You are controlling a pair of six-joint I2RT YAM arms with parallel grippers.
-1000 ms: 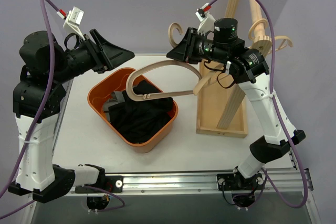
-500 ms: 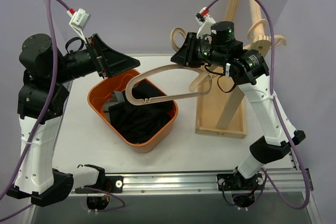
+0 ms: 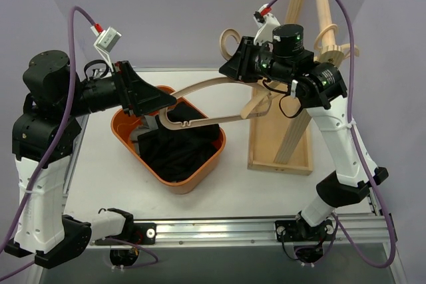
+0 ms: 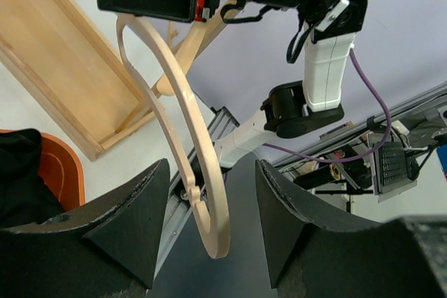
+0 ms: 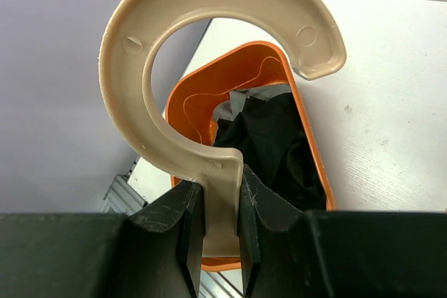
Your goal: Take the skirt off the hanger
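Observation:
The beige plastic hanger (image 3: pixel 203 86) hangs in the air over the orange basket (image 3: pixel 123 139). My right gripper (image 3: pixel 229 68) is shut on the hanger's neck just below its hook (image 5: pixel 126 54), as the right wrist view (image 5: pixel 222 179) shows. My left gripper (image 3: pixel 160 101) is open, with the hanger's curved left end (image 4: pixel 209 221) between its fingers and touching neither; that end is bare. The black skirt (image 3: pixel 180 151) lies bunched in the basket below the hanger and shows in the right wrist view (image 5: pixel 279 137).
A wooden coat rack stands at the right on a shallow wooden base tray (image 3: pixel 293 157), close behind the right gripper. The basket sits left of centre on the white table. The tray also shows in the left wrist view (image 4: pixel 63 68).
My left gripper has moved toward the front of the table, so the hanger's left end now sits between its open fingers. The right gripper has kept the hanger at about the same height.

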